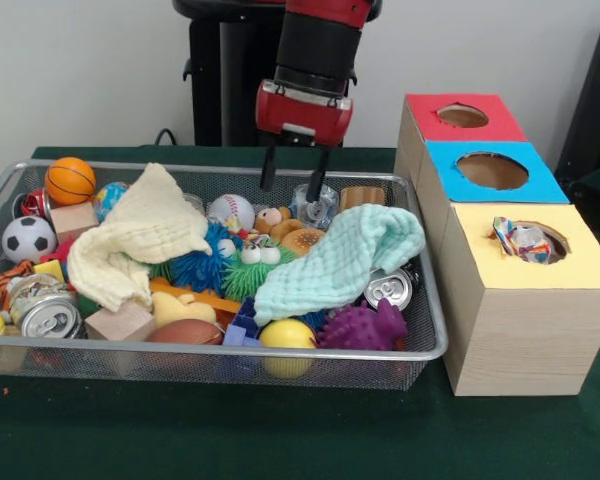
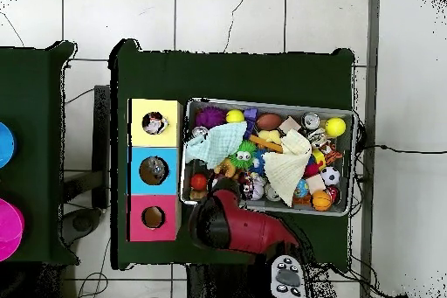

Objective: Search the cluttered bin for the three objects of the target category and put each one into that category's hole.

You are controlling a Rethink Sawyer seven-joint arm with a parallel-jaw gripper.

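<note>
The pincer (image 1: pixel 294 180) was hanging over the back of the bin (image 1: pixel 435 335), fingers spread apart, holding nothing. It sat right above a small clear crumpled thing (image 1: pixel 315 205) near the bin's far rim, and I couldn't tell if it was touching it yet.

Progress-wise, I saw one crinkly foil wrapper (image 1: pixel 521 239) poking out of the hole in the yellow box (image 1: pixel 530 300), so I figured that was the target category and at least one was in. From above, something also seemed to sit in the blue box (image 2: pixel 154 171) hole, but I couldn't make out what. The red box (image 1: pixel 460 118) hole looked empty from the front.

So my guess was one done, maybe two left, but no way to see anything deeper inside the box. The bin was still a mess: several cans (image 1: pixel 48 318), balls, and a yellow cloth (image 1: pixel 140 240) and a green cloth (image 1: pixel 340 260) covering plenty.
</note>
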